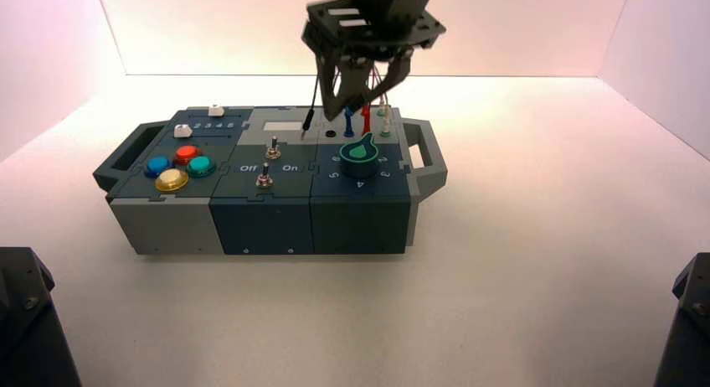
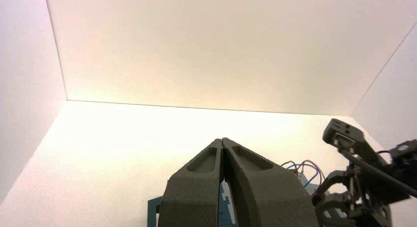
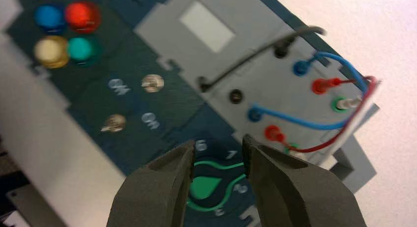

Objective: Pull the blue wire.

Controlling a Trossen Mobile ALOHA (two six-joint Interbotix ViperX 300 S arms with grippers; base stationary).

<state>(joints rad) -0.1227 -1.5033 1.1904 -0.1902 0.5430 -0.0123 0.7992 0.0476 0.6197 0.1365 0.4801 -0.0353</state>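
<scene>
The blue wire (image 3: 295,122) arches in a loop over the grey socket panel at the box's far right. Its two blue plugs (image 3: 254,114) sit in their sockets; one plug shows in the high view (image 1: 348,123). My right gripper (image 1: 360,90) hangs open and empty above the wires. In the right wrist view it (image 3: 216,148) is over the green knob (image 3: 206,185), a short way from the nearer blue plug. My left gripper (image 2: 223,141) is shut and empty, parked high, off to one side of the box.
A red wire (image 3: 339,141) and a black wire (image 3: 246,60) share the panel. One black plug lies loose beside an empty black socket (image 3: 236,95). Round buttons (image 1: 178,167), two toggles (image 1: 268,162) and end handles (image 1: 429,152) are on the box.
</scene>
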